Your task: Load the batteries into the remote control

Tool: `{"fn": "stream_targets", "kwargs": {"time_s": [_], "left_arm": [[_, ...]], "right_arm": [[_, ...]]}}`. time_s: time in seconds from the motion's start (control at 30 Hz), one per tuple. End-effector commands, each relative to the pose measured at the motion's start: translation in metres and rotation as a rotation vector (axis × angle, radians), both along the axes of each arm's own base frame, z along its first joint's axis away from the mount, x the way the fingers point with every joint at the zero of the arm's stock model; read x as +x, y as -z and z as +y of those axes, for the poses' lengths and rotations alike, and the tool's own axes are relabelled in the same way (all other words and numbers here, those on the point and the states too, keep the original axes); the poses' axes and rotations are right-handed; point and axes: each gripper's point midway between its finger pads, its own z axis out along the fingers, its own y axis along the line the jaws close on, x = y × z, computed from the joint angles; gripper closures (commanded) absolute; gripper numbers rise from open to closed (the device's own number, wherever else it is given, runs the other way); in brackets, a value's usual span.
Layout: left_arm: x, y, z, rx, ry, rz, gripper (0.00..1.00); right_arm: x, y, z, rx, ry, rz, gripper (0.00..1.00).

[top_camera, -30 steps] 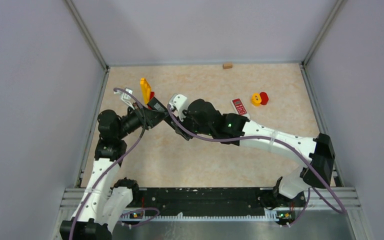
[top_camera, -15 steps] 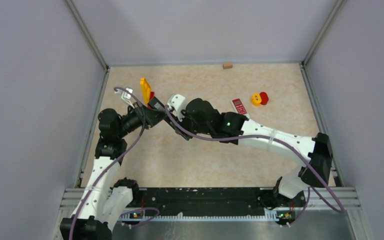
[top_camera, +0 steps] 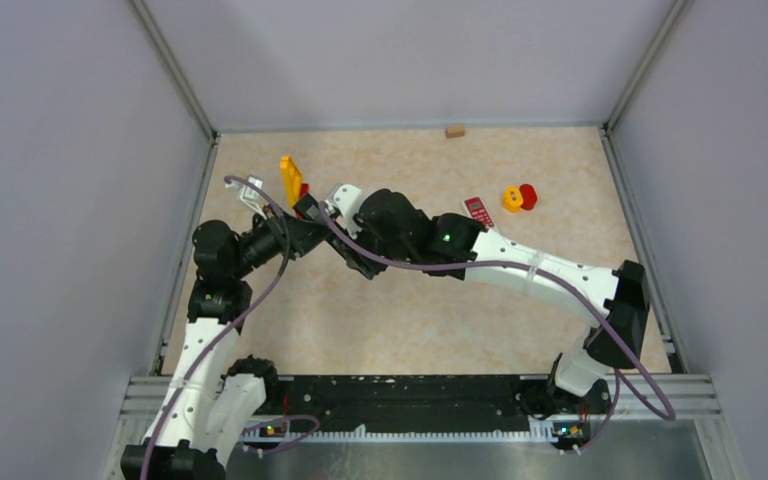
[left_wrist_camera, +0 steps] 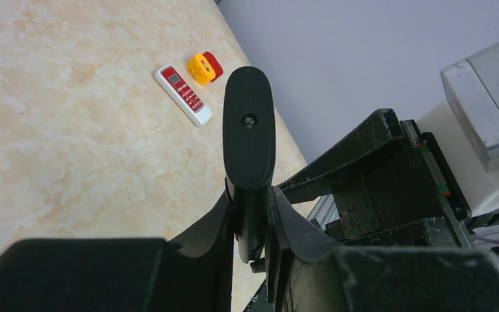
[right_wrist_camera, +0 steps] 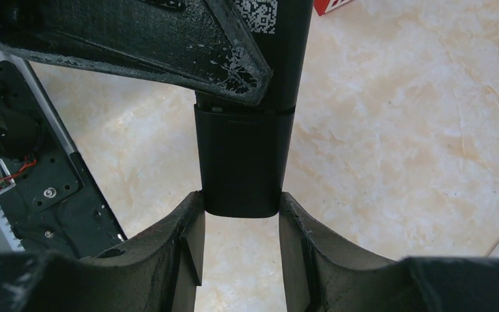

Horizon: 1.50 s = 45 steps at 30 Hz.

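Left claw (left_wrist_camera: 252, 211) clamped tight on black remote (right_wrist_camera: 243, 162); right claw (right_wrist_camera: 242, 211) half-open, pinching its end. Red-white remote (top_camera: 477, 211) lies at their 3 o'clock.

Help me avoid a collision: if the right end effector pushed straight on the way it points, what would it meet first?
The black rectangular plastic remote control, whose end sits between the right end effector's fingers; the left end effector clamps it just beyond.
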Motion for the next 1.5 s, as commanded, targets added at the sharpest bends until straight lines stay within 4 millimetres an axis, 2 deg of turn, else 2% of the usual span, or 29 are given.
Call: {"fn": "stream_targets", "kwargs": {"time_s": [0.0, 0.33, 0.77, 1.1, 1.47], "left_arm": [[-0.020, -0.034, -0.007, 0.017, 0.072, -0.182, 1.00], [-0.015, -0.030, -0.006, 0.025, 0.066, -0.163, 1.00], [-0.009, -0.022, -0.009, -0.037, 0.079, -0.052, 1.00], [0.000, 0.009, -0.006, -0.052, 0.028, 0.050, 1.00], [0.008, 0.026, -0.006, -0.105, 0.002, 0.158, 1.00]], "right_arm": [[-0.016, -0.006, 0.013, 0.022, -0.052, 0.052, 0.69], [-0.022, 0.000, 0.015, -0.011, -0.100, 0.066, 0.69], [-0.012, 0.004, 0.025, -0.009, -0.079, 0.045, 0.66], [-0.009, 0.003, 0.029, 0.044, -0.003, 0.114, 0.66], [0.002, 0.018, 0.022, 0.051, 0.099, 0.202, 0.63]]}}
